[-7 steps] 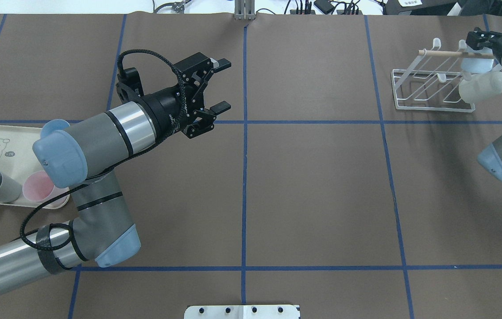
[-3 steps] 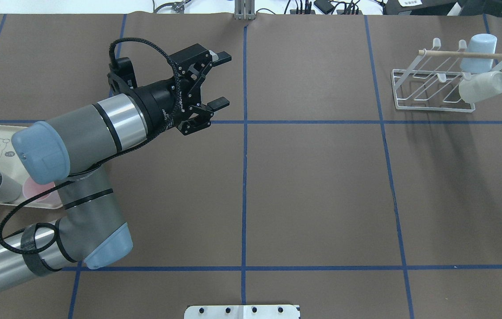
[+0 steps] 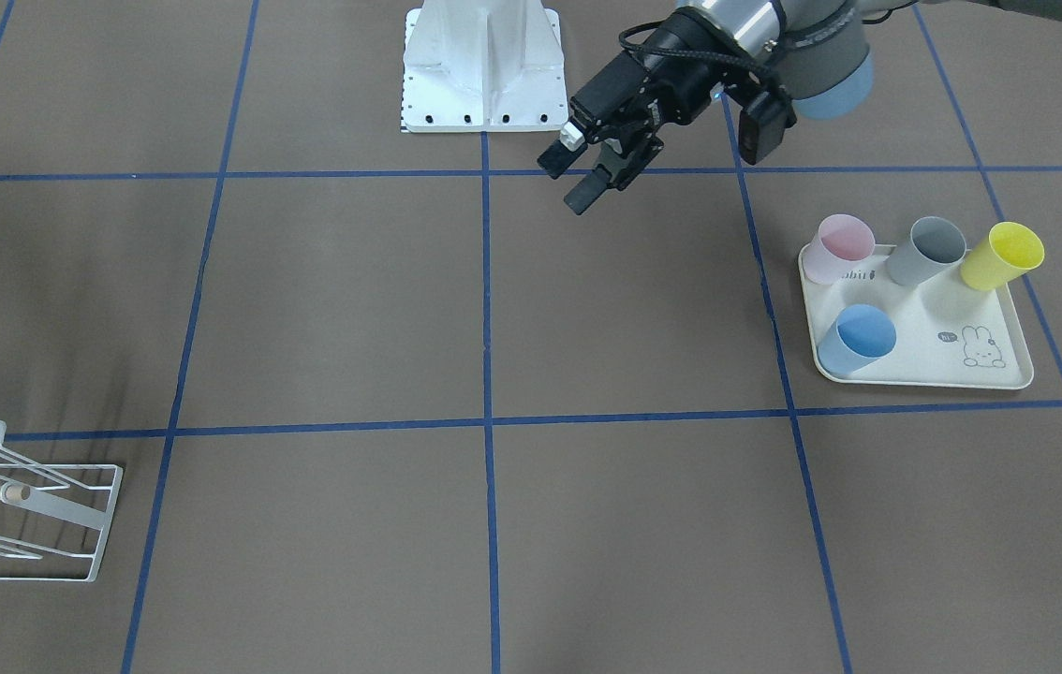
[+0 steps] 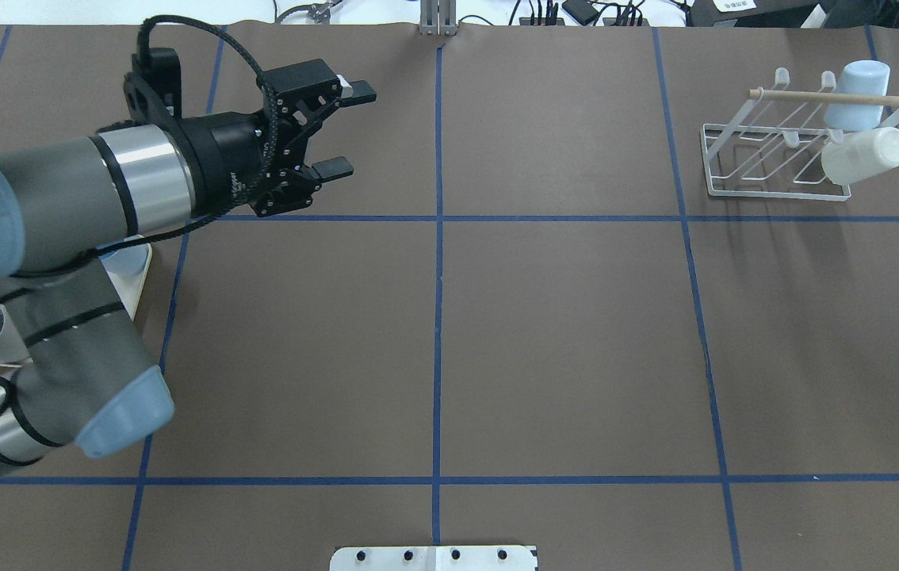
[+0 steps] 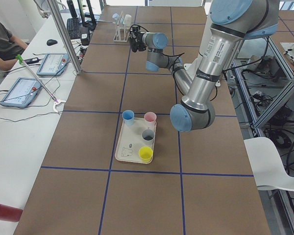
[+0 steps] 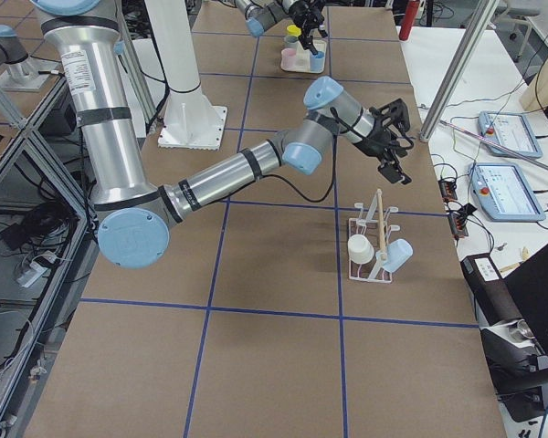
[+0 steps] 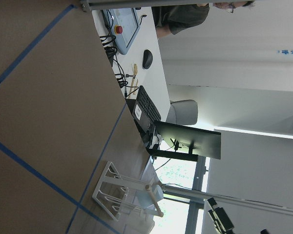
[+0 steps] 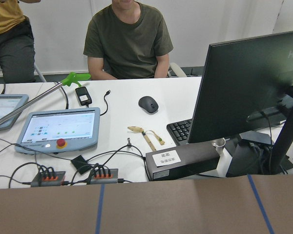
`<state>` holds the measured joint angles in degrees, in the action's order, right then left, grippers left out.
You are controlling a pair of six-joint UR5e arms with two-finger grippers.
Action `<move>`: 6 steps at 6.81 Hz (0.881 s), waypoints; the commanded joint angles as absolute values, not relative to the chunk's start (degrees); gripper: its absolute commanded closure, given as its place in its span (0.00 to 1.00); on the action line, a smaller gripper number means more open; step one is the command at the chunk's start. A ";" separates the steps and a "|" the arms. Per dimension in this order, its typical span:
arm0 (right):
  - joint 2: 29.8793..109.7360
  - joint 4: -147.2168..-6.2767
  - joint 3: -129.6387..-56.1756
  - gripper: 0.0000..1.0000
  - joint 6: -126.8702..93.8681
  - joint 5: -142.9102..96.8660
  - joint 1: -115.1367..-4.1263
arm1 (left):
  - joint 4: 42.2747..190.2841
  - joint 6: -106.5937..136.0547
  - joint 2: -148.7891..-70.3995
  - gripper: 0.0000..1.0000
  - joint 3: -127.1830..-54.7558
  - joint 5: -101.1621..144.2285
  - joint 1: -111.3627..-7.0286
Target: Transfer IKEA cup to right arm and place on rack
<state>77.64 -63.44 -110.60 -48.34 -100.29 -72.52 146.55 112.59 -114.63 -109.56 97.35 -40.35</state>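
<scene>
Nearest me, at 9 o'clock on the overhead view, the cream tray [image 3: 915, 377] sits half hidden under my left arm. The front view shows its pink cup [image 3: 845, 248], grey cup [image 3: 934, 251], yellow cup [image 3: 1001, 255] and blue cup [image 3: 857, 339], all upright.

Further out, toward 10 o'clock, the left pincer [image 4: 350, 131] hangs above the bare table with its fingers spread wide. It points to 3 o'clock, with nothing between the fingers and nothing touching them.

Farthest, at 2 o'clock, the rack [image 4: 770, 159] carries the pale blue cup [image 4: 858, 95] on a far prong, its mouth down against the wooden rod [image 4: 806, 95]. A white cup [image 4: 866, 155] lies on the prong just nearer me.

The right pincer [image 6: 397, 164] shows only in the right view, raised clear of the rack. It is open.

A second ago that pincer was at the rack, over the blue cup. It has since left the overhead view altogether, and the cup stays seated where it was 0.4 s ago. My left arm has swung back toward 9 o'clock, carrying its pincer away from the centre line, the spread unchanged.
</scene>
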 commanded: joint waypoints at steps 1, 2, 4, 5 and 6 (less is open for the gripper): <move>76.30 -69.44 -116.63 0.00 -54.10 -109.11 -72.60 | 140.56 95.99 -107.71 0.01 -111.44 115.23 -52.06; 74.64 -69.35 -116.80 0.00 -58.49 -114.21 -72.51 | 137.06 83.88 -103.66 0.01 -111.36 121.84 -56.38; 71.47 -69.08 -116.02 0.00 -68.32 -120.66 -70.94 | 127.58 63.63 -98.81 0.01 -111.36 125.94 -61.50; 68.50 -68.12 -115.67 0.00 -75.17 -120.59 -68.58 | 119.09 52.58 -98.88 0.01 -111.44 125.77 -62.13; 68.29 -62.29 -114.62 0.00 -81.06 -120.50 -66.99 | 111.78 42.55 -99.14 0.01 -110.75 125.42 -62.57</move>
